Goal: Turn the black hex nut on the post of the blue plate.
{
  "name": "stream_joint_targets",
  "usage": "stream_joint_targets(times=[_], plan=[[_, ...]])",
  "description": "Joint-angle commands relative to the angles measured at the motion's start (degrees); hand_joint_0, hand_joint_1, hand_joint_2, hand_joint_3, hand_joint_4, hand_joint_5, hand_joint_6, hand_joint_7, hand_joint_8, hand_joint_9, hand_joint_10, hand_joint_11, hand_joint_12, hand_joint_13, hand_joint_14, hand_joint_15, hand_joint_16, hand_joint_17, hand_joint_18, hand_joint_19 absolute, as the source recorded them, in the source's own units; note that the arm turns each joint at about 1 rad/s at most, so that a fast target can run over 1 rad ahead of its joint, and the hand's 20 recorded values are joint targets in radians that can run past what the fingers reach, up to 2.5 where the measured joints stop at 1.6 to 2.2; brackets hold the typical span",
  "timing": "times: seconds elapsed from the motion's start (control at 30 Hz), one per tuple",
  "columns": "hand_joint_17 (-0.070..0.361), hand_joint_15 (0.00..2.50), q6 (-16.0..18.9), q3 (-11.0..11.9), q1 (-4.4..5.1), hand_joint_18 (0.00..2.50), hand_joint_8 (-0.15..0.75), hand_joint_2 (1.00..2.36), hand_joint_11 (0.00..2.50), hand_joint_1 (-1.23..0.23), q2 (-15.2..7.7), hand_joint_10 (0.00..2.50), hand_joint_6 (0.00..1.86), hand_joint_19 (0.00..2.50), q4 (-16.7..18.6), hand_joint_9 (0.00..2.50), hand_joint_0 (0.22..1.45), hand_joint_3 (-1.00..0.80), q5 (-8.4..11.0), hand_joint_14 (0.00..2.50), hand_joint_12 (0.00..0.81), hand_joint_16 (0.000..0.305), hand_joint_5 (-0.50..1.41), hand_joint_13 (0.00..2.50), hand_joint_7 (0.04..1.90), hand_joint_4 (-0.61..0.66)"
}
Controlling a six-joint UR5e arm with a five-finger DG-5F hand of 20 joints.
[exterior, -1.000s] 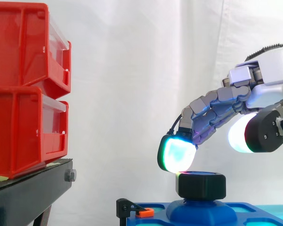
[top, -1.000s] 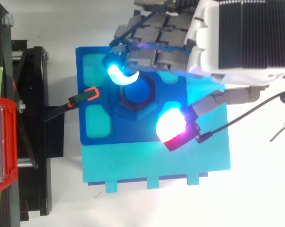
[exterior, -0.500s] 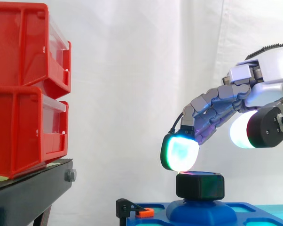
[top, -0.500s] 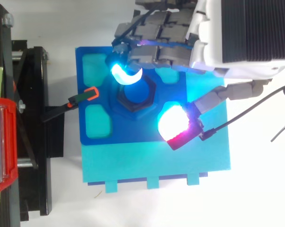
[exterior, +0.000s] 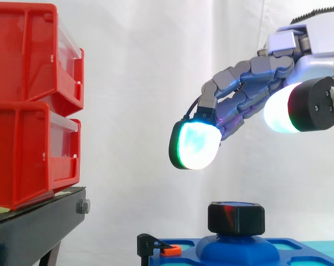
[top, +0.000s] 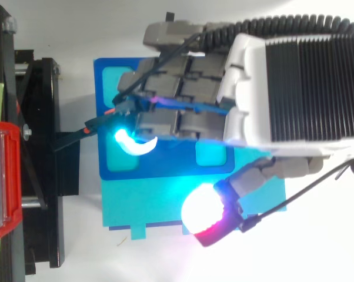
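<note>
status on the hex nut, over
Hand open, hovering above, holding nothing. Black hex nut seated on post of blue plate, no contact. Nothing between them.

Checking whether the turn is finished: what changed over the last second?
The hand has risen clear of the black hex nut. Its fingertip pad, earlier at the nut's top edge, now hangs well above it. It holds nothing. The nut, blue plate and red bins stayed put.
</note>
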Motion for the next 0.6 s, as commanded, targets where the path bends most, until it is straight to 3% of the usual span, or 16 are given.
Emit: stream_joint_targets(times=[0.0, 0.2, 0.3, 0.53, 0.57], plan=[[0.128, 0.09, -0.57, 0.00, 1.40, 0.41, 0.279, 1.00, 0.00, -0.44, 0.00, 0.00, 0.50, 0.21, 0.22, 0.52, 0.50, -0.49, 1.87, 0.00, 0.354, 0.057, -0.16, 0.50, 0.83, 0.25], [0.129, 0.09, -2.16, 0.00, 4.04, 0.40, 0.278, 1.00, 0.00, -0.46, 0.00, 0.00, 0.50, 0.19, 0.83, 0.52, 0.50, -0.47, 4.68, 0.00, 0.357, 0.058, -0.16, 0.49, 0.83, 0.25], [0.129, 0.08, -3.91, 0.00, 4.92, 0.40, 0.280, 1.00, 0.00, -0.47, 0.00, 0.00, 0.50, 0.19, 0.75, 0.52, 0.50, -0.47, 5.64, 0.00, 0.356, 0.057, -0.16, 0.49, 0.84, 0.25], [0.129, 0.08, -5.06, -0.18, 5.27, 0.40, 0.280, 1.00, 0.01, -0.47, 0.00, 0.00, 0.50, 0.19, -0.66, 0.53, 0.50, -0.47, 5.64, 0.00, 0.357, 0.057, -0.16, 0.49, 0.84, 0.25], [0.129, 0.08, -5.06, -0.18, 5.27, 0.40, 0.281, 1.00, 0.00, -0.47, 0.00, 0.00, 0.50, 0.19, -2.24, 0.53, 0.50, -0.47, 5.56, 0.00, 0.357, 0.057, -0.16, 0.49, 0.83, 0.25]])
